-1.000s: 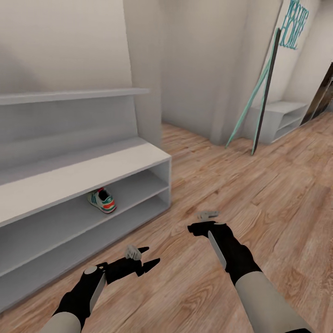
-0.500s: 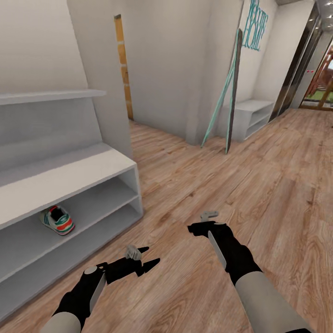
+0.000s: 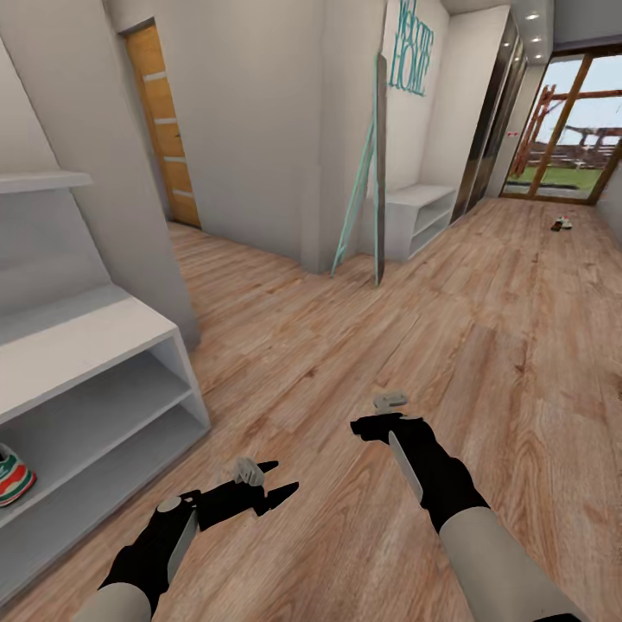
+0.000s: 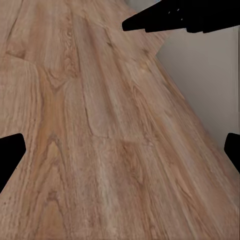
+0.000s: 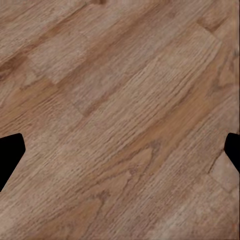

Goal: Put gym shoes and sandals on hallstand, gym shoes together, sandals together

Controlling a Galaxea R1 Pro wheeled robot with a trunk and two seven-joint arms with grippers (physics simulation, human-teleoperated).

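Swinging right since a second ago, the head camera now has the hallstand (image 3: 95,341) at the left edge and more corridor floor (image 3: 363,345) ahead.

One gym shoe (image 3: 12,473) sits on the hallstand's upper open shelf, cut by the frame edge; a small far object (image 3: 561,224), too distant to identify, lies near the glazed door (image 3: 566,130). The left end effector (image 3: 272,482) and the right end effector (image 3: 380,413) hang open and empty above the planks.

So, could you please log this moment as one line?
phase: in transit | left gripper: open, empty | right gripper: open, empty | gym shoe: on hallstand shelf | corridor floor
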